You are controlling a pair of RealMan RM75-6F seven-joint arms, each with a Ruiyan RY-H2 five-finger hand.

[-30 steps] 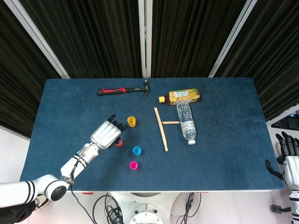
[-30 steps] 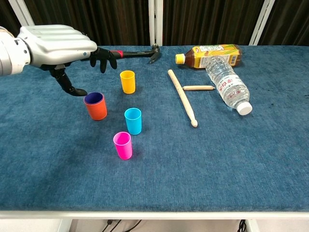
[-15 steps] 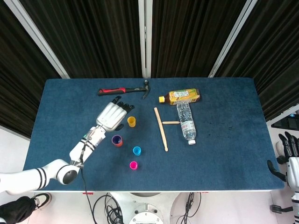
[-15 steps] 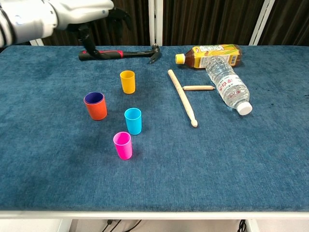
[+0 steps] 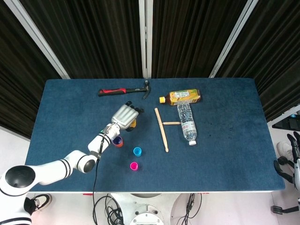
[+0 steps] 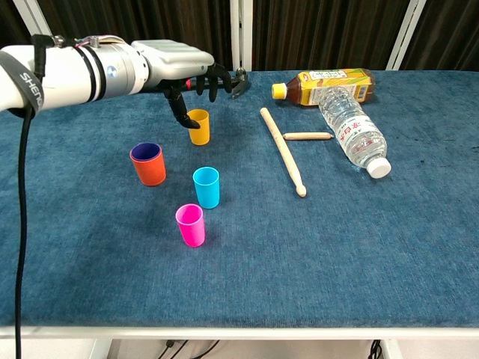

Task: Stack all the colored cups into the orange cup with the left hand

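One purple cup (image 6: 147,152) nested in orange cup (image 6: 150,169). Left hand (image 6: 176,63) spread over yellow cup (image 6: 198,126), holding nothing; right hand (image 5: 295,154) cropped, unreadable.

The orange cup (image 6: 149,166) stands upright on the blue table with a dark purple cup (image 6: 146,152) already sitting inside it. The yellow cup (image 6: 198,126) stands upright a little farther back and to the right. The light blue cup (image 6: 206,187) stands just in front of the orange one and to its right, and the pink cup (image 6: 190,225) stands closest to the front edge, all with their open tops up.
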